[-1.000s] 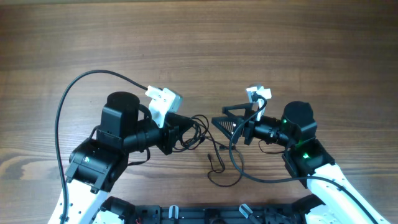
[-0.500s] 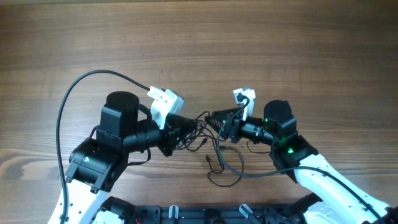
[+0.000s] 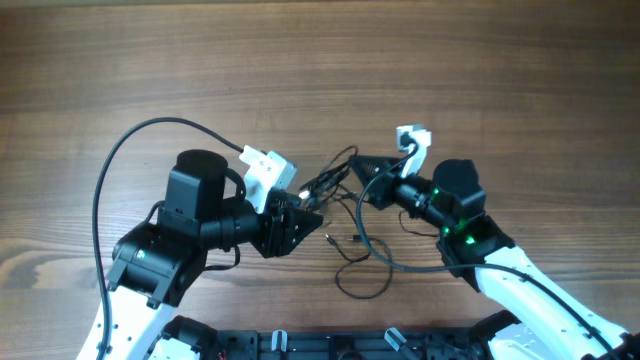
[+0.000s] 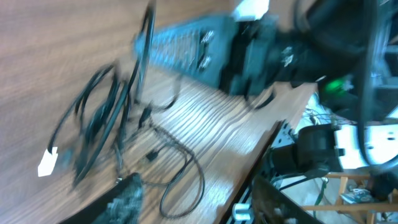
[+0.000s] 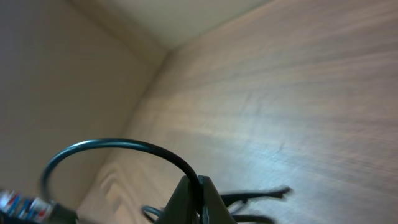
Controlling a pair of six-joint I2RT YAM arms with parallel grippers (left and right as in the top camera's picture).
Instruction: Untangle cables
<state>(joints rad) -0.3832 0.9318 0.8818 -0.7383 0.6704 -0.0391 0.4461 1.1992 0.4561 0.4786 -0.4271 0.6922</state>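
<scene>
Wood-grain table (image 3: pixel 480 80) lies under both arms. Nearest the base, slack from the cables (image 3: pixel 328 183) trails below both hands. Further out, the left gripper (image 3: pixel 298 222) has turned against the near side of the knot; it is opening and pinches nothing. Just past its tips the strands now run in stretched lines. The right gripper (image 3: pixel 362 167), spread and well apart a second ago, has clamped one strand and drawn it away. That pull probably loosens the knot.
</scene>
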